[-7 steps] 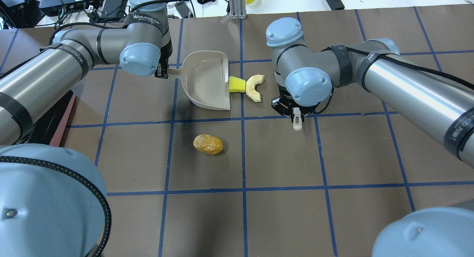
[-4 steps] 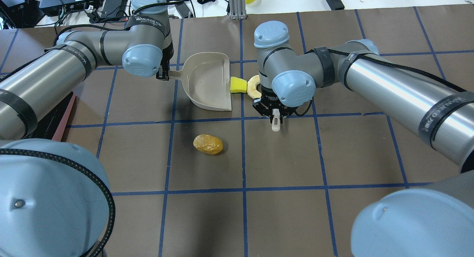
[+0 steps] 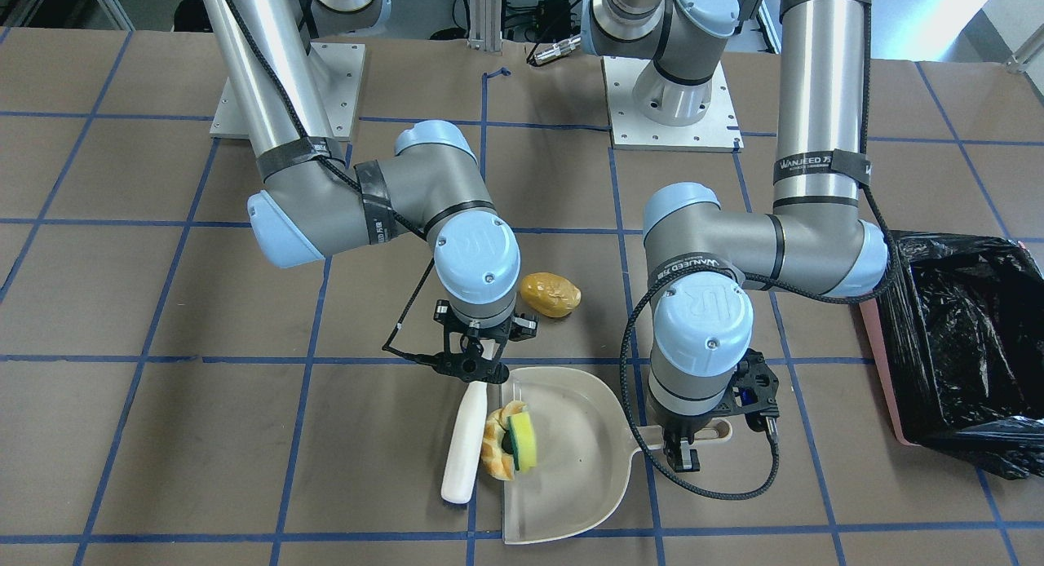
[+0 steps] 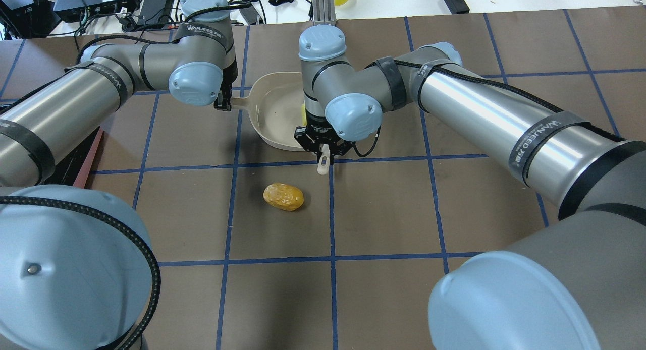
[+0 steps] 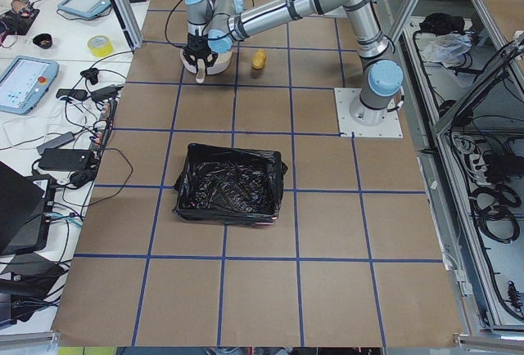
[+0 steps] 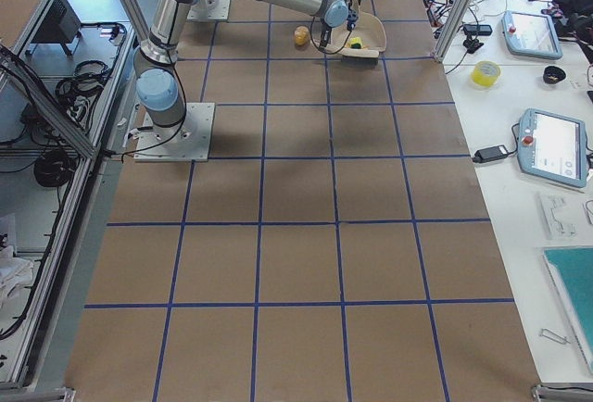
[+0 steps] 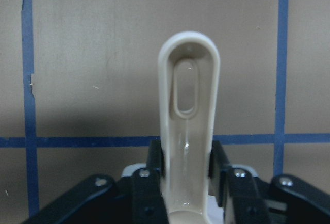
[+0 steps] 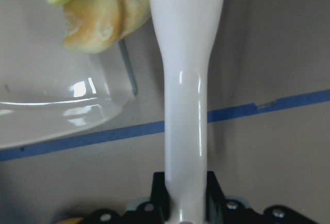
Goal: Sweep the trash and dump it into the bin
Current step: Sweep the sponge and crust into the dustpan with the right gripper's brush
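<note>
Brown bench (image 3: 163, 305), gridded with blue tape, carries all items.

1. Bin (image 3: 962, 346): stands at the robot's left end of the bench, well apart from the dustpan. It is lined with crinkly black film. Judged stiff-walled and steady, with a wide mouth. It needs no grasping.

2. Dustpan (image 3: 571, 468): rigid beige plastic lying flat on the bench. The left hand (image 3: 683, 452) is clamped on its handle, and the wrist view confirms both fingers pressed against it. Judged light. The handle is the correct hold, and the mouth should be tipped up in transit.

3. Brush (image 3: 465, 444): the right hand (image 3: 477, 369) is closed on its smooth white handle. The head is pressed against the scraps at the dustpan's mouth.

4. Lump (image 3: 551, 295): lies alone on the bench, near the right hand and apart from the dustpan. It is rounded and glossy, so it is likely to roll. Judged better pushed broadside than pinched.

5. Rind (image 3: 495, 448): sits at the dustpan's lip, touching the sponge. Judged a light, fairly stiff crescent that may pivot under the bristles.

6. Sponge (image 3: 523, 437): stands on edge just inside the lip. Judged soft, very light and apt to tumble.

Writing: the arm bands (image 3: 816, 165) read "WANJEED", and the characters that follow are illegible. The joint caps (image 3: 703, 305) bear an embossed "UR" mark.
</note>
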You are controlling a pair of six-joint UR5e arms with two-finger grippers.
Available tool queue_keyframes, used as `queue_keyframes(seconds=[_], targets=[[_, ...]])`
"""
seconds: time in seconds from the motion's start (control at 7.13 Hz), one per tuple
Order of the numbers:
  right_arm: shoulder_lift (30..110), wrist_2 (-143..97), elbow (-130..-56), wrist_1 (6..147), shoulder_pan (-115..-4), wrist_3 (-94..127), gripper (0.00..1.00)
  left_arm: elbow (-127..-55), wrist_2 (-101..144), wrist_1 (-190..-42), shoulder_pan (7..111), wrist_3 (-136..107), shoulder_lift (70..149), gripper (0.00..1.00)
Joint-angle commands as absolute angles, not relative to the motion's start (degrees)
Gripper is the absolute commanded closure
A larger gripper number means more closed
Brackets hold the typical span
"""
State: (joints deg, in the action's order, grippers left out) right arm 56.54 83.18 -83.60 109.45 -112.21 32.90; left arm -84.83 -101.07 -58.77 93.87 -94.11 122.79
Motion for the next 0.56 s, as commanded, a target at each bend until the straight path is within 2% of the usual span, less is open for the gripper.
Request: queue_keyframes(seconds=[0.0, 0.28, 0.42], targets=[[55.73, 77.71, -78.16, 109.08, -113.38, 34.89, 1.00, -84.81, -101.07, -58.54, 93.87, -94.04, 122.87, 1.00], [55.72, 76.71, -77.00, 107.50, -113.47, 34.72, 1.00, -84.81, -100.90, -58.54, 93.87, -93.96, 122.87, 1.00], [56.24, 84.12, -76.82, 104.71, -113.29, 31.93, 1.00, -84.81, -100.38, -58.97, 93.87, -93.61, 122.44, 1.00]])
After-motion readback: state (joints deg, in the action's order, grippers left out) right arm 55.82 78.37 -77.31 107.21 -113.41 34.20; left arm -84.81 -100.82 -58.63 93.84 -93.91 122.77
